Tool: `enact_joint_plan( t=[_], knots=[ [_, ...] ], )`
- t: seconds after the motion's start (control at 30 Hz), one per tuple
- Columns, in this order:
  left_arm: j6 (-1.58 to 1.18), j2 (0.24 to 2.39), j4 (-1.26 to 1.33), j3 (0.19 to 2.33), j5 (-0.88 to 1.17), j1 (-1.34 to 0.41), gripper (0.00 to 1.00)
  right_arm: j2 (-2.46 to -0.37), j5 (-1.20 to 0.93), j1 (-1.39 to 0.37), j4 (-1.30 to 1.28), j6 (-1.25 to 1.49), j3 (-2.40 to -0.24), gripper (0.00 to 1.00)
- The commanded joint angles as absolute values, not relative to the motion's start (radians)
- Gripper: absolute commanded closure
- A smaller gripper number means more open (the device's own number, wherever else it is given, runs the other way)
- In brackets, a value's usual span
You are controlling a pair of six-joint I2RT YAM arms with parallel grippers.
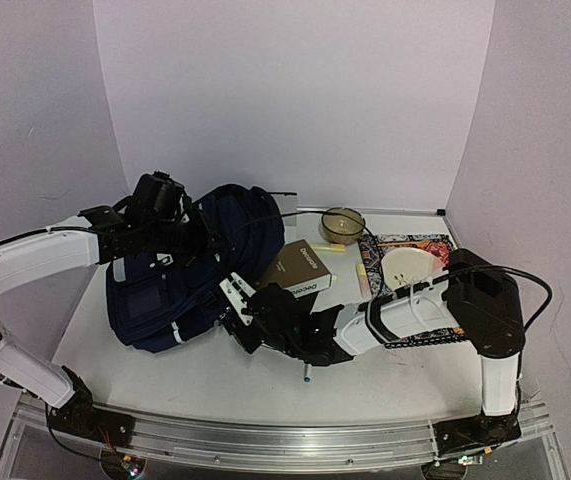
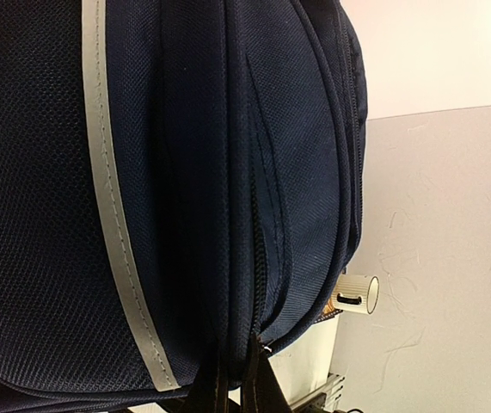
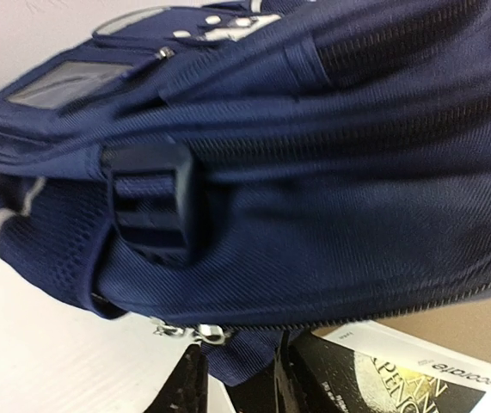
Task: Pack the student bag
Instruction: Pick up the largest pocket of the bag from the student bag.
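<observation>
The student bag (image 1: 180, 275) is a dark navy backpack lying at the left middle of the table. It fills the left wrist view (image 2: 185, 172), showing a grey stripe and a zipper. My left gripper (image 1: 200, 232) is at the bag's upper side, its fingers (image 2: 232, 391) shut on bag fabric beside the zipper. My right gripper (image 1: 242, 302) is at the bag's near right edge. It (image 3: 236, 379) is open around a navy fabric flap under the zipper line, next to a silver zipper slider (image 3: 200, 331). A black buckle (image 3: 150, 202) sits on the bag's side.
A brown book (image 1: 302, 268) lies against the bag's right side and shows in the right wrist view (image 3: 417, 374). A glass bowl (image 1: 342, 225), a white plate (image 1: 408, 266) on a patterned mat (image 1: 435, 243), yellow notes (image 1: 363, 270) and a pen (image 1: 308, 375) lie nearby.
</observation>
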State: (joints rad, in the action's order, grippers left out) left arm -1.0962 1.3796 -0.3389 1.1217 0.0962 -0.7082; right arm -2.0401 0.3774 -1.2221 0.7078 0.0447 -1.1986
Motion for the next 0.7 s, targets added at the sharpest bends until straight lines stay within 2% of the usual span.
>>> enact_joint_plan(
  t=[0.0,0.33,0.67],
  knots=[
    [-1.081,1.330,-0.203,1.156,0.100,-0.710,1.00,-1.999,0.327,-1.223,0.752,0.038,-1.231,0.70],
    [-1.080,1.344,-0.204,1.173,0.113,-0.710,1.00,-2.030,0.351,-1.222,0.753,0.038,-1.252,0.67],
    [-1.078,1.345,-0.204,1.179,0.122,-0.710,1.00,-2.071,0.402,-1.223,0.753,0.009,-1.251,0.74]
  ],
)
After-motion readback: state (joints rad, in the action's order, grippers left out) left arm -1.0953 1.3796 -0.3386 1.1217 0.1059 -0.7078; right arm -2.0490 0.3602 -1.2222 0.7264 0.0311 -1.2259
